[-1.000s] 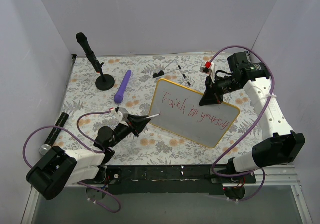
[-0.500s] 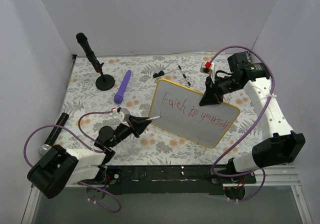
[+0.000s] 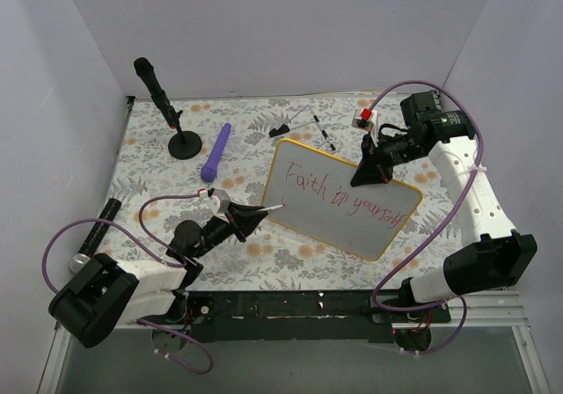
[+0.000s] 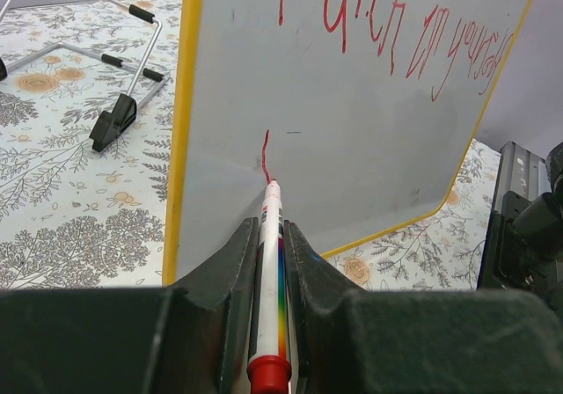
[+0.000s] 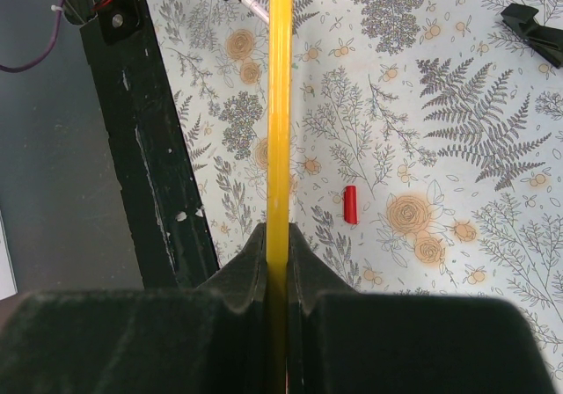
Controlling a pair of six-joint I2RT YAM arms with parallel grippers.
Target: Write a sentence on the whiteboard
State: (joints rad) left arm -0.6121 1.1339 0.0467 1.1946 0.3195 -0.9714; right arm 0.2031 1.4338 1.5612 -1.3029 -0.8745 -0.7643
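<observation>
Floral-print desk (image 3: 264,253), plain white walls around. The left end effector (image 4: 268,236) was closed on a red marker (image 4: 268,288). Its tip touched the whiteboard (image 3: 339,229) just ahead, at a short red stroke below the sentence (image 3: 347,199). The right end effector (image 5: 280,240) was clamped tight on the board's yellow rim, w/ the board propped tilted in front of it. Board prob. light, stiff, slick-faced, so best gripped at the rim & braced vs. pen pressure.

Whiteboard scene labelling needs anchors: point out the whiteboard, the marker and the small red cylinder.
whiteboard (image 3: 324,224), top external view, bare white face.
marker (image 4: 266,266), left wrist view, white barrel.
small red cylinder (image 5: 350,205), right wrist view, its middle.
</observation>
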